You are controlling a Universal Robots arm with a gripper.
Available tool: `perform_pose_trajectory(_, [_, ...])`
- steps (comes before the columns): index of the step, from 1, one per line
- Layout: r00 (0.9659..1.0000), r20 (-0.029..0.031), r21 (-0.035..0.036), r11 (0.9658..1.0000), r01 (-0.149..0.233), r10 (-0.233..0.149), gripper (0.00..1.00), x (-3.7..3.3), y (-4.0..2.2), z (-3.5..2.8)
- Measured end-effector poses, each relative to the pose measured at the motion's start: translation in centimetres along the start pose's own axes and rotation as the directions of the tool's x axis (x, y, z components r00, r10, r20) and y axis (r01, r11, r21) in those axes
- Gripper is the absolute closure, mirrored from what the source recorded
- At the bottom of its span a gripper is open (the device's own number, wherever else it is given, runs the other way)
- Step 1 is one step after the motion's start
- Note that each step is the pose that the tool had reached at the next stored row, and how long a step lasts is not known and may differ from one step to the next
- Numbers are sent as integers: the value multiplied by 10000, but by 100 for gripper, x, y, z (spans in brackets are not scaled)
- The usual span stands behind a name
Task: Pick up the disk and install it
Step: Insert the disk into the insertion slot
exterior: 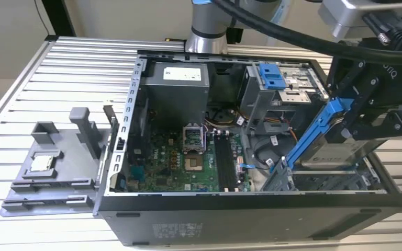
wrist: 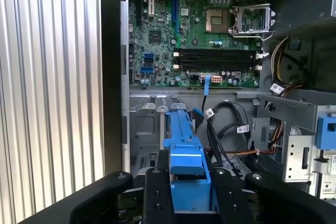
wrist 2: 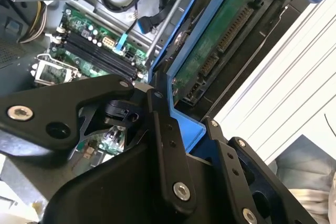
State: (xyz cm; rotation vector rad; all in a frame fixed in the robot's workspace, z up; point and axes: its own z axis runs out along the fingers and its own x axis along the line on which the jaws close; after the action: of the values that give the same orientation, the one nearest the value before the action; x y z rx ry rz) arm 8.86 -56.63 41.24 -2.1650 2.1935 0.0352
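Your table (exterior: 68,68), a bed of pale metal slats, runs off the exterior view at the right and bottom. The open computer case (exterior: 257,214) lies on it. On the case's floor sits the green motherboard (exterior: 187,157), with a grey power supply (exterior: 176,89) at the far end. In the first wrist view, loose cables (wrist: 226,124) hide part of the metalwork behind them. A thick black hose (exterior: 285,31) crosses the top of the exterior view in front of the arm (exterior: 208,26).

Your tool (exterior: 351,130) hangs at the exterior view's right, over the case's near corner there, and its black body covers the case wall and the top of what it holds. Its fingers (wrist: 157,195) are clamped on the disk (exterior: 330,157), one on each side of the blue frame (wrist: 184,145), as both wrist views show. The disk hangs tilted, its lower end at the mouth of the metal drive bay (exterior: 326,183); you cannot tell whether it touches the bay's rails. It is a flat silver-grey slab with a pale label, clipped in that thin blue plastic frame. In the second wrist view its underside shows a green circuit board (wrist 2: 220,40) with a dark connector row.

On the exterior view's left, outside the case, a grey fixture (exterior: 54,178) holds a small square silver chip (exterior: 42,163)
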Motion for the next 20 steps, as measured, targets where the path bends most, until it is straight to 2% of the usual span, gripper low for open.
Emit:
perform_pose_trajectory(7, [10000,-3,2,10000,-45,45,100,7,0,94])
perform_pose_trajectory(12, [10000,-3,5,10000,-76,77,100,13,3,194])
perform_pose_trajectory(20, [10000,-4,5,10000,-78,78,100,14,2,197])
